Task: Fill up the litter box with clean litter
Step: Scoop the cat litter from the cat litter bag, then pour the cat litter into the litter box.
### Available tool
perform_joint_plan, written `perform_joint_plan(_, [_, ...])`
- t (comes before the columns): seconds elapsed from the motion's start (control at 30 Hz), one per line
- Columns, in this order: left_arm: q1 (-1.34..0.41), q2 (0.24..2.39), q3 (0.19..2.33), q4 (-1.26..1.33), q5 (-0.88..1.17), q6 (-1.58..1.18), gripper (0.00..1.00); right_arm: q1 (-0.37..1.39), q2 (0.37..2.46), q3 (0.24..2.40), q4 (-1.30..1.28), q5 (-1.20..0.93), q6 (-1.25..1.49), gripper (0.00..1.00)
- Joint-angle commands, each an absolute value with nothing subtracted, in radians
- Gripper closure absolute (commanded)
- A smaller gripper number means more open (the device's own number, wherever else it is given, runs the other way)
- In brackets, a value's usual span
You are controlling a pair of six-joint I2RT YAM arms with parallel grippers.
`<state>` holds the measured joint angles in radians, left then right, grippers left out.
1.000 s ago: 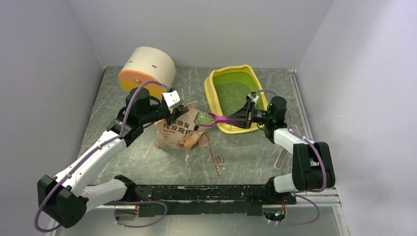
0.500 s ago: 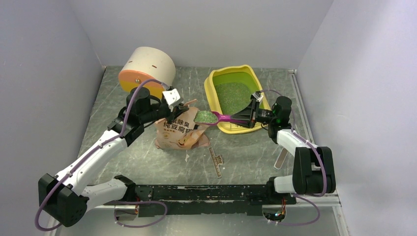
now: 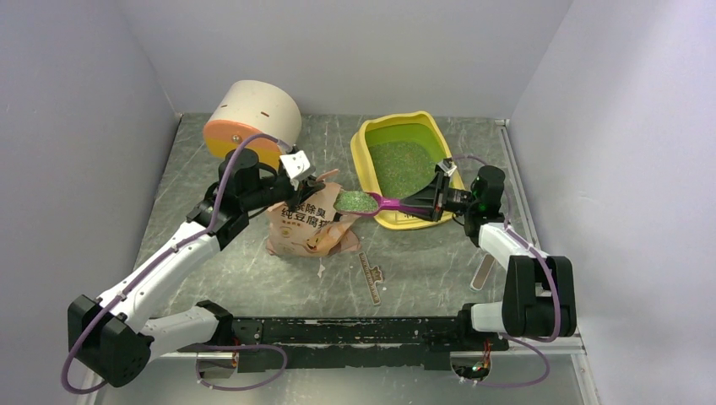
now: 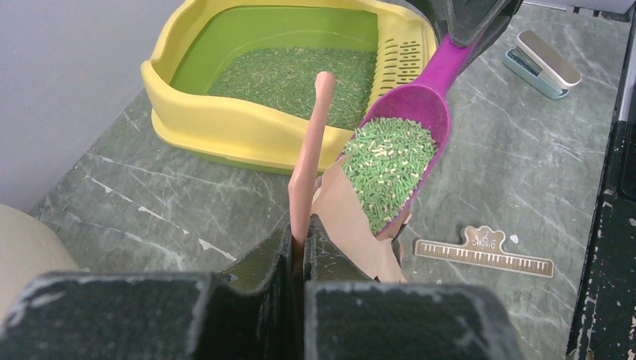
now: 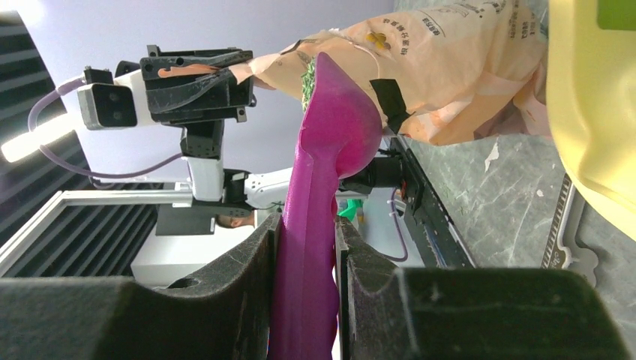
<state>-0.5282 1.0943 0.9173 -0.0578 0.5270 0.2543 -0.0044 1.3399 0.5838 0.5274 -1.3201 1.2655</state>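
The yellow litter box [image 3: 360,152] with its green pan holds a layer of clean litter [image 3: 404,165] at the back right. My right gripper [image 3: 435,196] is shut on the handle of a magenta scoop [image 3: 387,202]. The scoop's bowl, heaped with green litter [image 4: 388,165], hovers over the mouth of the pink bag [image 3: 308,228]. My left gripper [image 3: 308,187] is shut on the bag's upper edge [image 4: 311,142] and holds it up. In the right wrist view the scoop [image 5: 330,135] stands between my fingers [image 5: 306,225], with the box wall [image 5: 592,112] at the right.
A cream-and-orange cylinder [image 3: 252,122] lies at the back left. A ruler-shaped clip [image 3: 370,278] rests in front of the bag. A small flat object [image 3: 483,272] lies beside the right arm. Walls close in on three sides.
The right arm has drawn back to the right, and the loaded scoop has shifted slightly toward the litter box. The left arm still holds the bag edge in place.
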Motion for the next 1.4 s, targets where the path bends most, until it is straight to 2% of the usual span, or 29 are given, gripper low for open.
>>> perform_joint_plan(0.0, [-0.534, 1.099, 0.949, -0.008, 0.563, 0.245, 0.95, -0.035, 1.306, 0.593, 0.541, -1.344, 1.259, 1.00])
perform_joint_plan(0.9, [-0.533, 1.124, 0.931, -0.008, 0.468, 0.245, 0.95, -0.171, 1.238, 0.558, 0.702, -1.340, 1.425, 1.00])
perform_joint_plan(1.37, [-0.533, 1.117, 0.954, -0.038, 0.525, 0.276, 0.95, -0.295, 1.339, 0.605, 0.732, -1.266, 1.437, 1.00])
